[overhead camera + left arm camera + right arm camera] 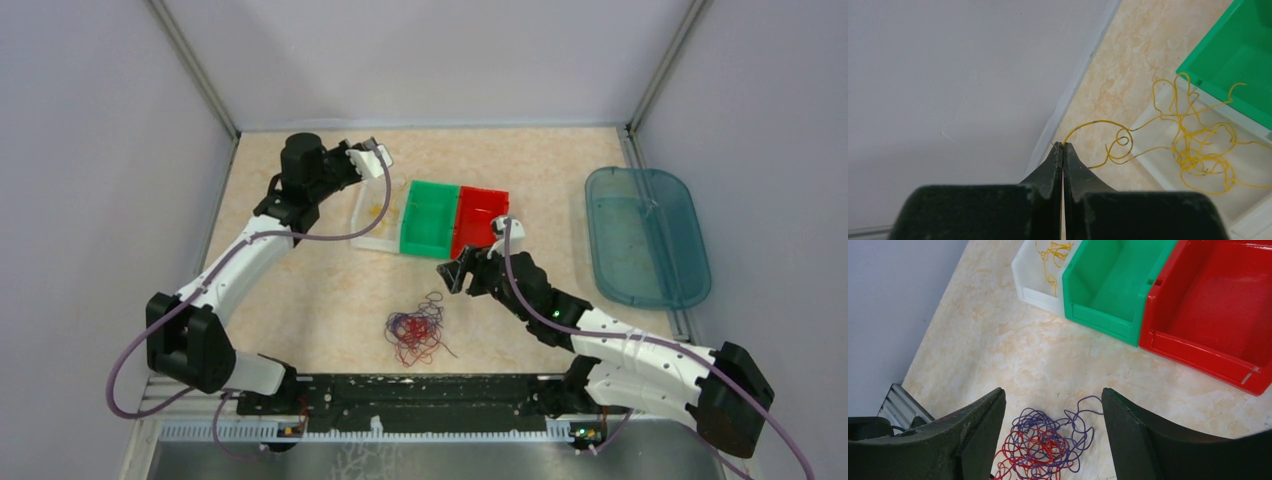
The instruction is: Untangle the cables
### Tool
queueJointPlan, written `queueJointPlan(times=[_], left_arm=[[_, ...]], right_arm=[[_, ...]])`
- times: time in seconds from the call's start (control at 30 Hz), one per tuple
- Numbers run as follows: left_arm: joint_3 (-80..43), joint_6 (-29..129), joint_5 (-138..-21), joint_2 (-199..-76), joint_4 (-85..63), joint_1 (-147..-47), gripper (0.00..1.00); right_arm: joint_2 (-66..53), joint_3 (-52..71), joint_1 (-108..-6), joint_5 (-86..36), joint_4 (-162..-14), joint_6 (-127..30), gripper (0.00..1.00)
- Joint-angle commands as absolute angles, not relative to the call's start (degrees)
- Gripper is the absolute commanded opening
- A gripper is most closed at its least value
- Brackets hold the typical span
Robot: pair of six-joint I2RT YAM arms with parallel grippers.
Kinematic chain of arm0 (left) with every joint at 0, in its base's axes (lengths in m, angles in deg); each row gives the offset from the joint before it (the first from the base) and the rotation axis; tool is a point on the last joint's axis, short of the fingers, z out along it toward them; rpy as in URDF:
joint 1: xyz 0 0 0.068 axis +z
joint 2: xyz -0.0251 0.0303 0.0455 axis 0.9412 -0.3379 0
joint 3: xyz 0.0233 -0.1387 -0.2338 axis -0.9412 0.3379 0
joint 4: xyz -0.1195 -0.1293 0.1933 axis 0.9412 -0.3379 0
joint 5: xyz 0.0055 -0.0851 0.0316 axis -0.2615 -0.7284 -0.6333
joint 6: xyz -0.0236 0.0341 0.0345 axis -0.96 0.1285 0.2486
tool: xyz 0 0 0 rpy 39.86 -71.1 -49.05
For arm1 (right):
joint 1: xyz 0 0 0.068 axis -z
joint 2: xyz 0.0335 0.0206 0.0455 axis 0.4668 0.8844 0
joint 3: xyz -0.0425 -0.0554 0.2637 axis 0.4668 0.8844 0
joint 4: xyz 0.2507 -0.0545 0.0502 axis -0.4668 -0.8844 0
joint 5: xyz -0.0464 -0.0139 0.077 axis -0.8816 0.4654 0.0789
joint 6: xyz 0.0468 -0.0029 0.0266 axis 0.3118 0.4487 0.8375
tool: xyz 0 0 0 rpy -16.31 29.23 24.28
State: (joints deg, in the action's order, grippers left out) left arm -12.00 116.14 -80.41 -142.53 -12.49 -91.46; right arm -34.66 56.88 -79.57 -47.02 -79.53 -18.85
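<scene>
The counter (300, 300) is big and sandy in colour. On its right side lies a long blue-green tray (645, 235). At the far middle, three bins stand in a row, side by side. The white bin (375, 238) is on the left, the green bin (430, 215) is in the middle and the red bin (480, 205) is on the right.

The red and purple cables (417, 333) lie in one messy ball on the counter, nearer than the bins. The yellow cable (1198, 145) lies in loops in the white bin. One end lifts out to the left tool (1063, 146), which is pinched tight on that end, up beside the white bin. The right tool (1053, 392) hangs between the red bin and the messy ball. Its fingers are wide apart and hold nothing.
</scene>
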Motion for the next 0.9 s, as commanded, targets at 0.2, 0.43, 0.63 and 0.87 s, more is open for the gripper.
queueJointPlan(times=[0.2, 0.43, 0.63, 0.87], left_arm=[[-15.3, 111.1, -79.3, -144.7, -6.1, -87.8, 0.0], [-16.1, 105.0, -87.2, -142.1, -5.6, -83.2, 0.0], [-13.4, 105.5, -90.1, -140.5, -6.1, -83.2, 0.0], [-12.9, 105.2, -91.0, -140.8, -6.3, -83.2, 0.0]], right_arm=[[-35.6, 54.9, -79.0, -47.9, -77.9, -18.3, 0.71], [-34.6, 55.1, -79.0, -47.2, -76.9, -18.0, 0.71], [-34.2, 54.9, -79.0, -46.9, -76.6, -17.6, 0.71], [-34.7, 55.0, -79.0, -47.2, -77.2, -17.5, 0.71]])
